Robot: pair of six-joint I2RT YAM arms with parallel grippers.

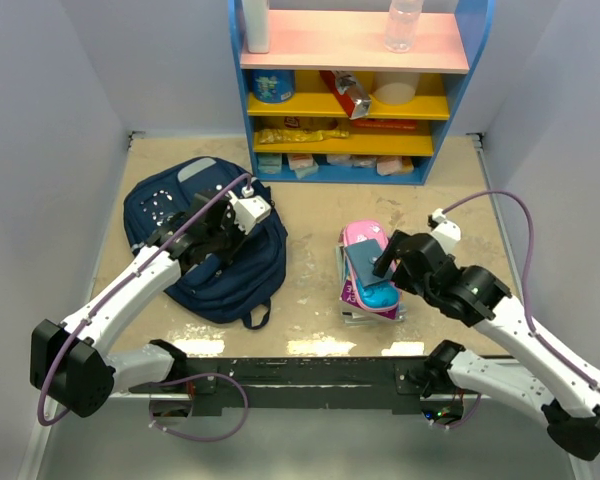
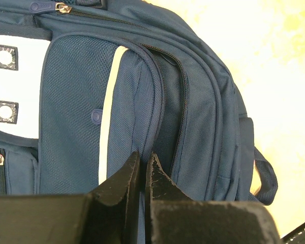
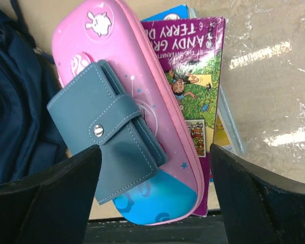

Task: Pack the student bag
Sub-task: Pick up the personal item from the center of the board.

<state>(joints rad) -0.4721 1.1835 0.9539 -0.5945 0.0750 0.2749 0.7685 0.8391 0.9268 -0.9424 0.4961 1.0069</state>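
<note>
The student bag (image 1: 252, 268), a navy backpack, lies flat at the left of the table. My left gripper (image 1: 208, 248) rests on its top, shut on a piped fabric edge beside the bag's zip (image 2: 185, 101); in the left wrist view the gripper (image 2: 143, 160) has its tips pressed together on that seam. My right gripper (image 1: 380, 265) hangs open over a pile to the right. In the right wrist view the gripper (image 3: 155, 193) straddles a teal snap wallet (image 3: 107, 132) lying on a pink pencil case (image 3: 137, 66), which sits on a purple book (image 3: 198, 76).
A blue shelf unit (image 1: 350, 100) with yellow and pink boards stands at the back, holding snacks, a tin and a clear bottle (image 1: 402, 25). Grey walls close in left and right. A black mounting rail (image 1: 310, 370) runs along the near edge.
</note>
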